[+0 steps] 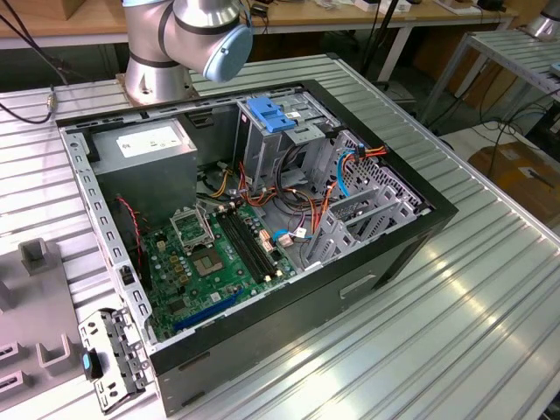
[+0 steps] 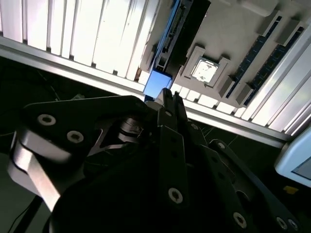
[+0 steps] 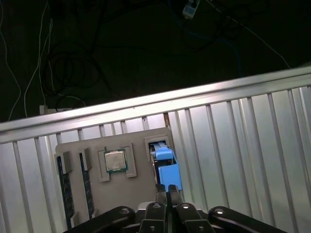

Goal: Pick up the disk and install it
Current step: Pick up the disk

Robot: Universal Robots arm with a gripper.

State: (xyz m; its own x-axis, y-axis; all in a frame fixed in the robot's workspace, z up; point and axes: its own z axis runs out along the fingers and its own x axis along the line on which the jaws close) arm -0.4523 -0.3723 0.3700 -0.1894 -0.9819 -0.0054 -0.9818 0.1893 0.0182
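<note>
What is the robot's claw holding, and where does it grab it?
Nothing. The gripper is shut and empty, its tips close to the blue end of the disk.

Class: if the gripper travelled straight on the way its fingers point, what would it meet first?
Most likely the disk, slotted into the grey tray: its blue end lies directly ahead of the gripper in both wrist views. Depth is hard to judge.

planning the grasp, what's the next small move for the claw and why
Probably open the claw: it looks closed on nothing, and the disk stands in the grey holder just beyond its tips, not yet grasped.
</note>
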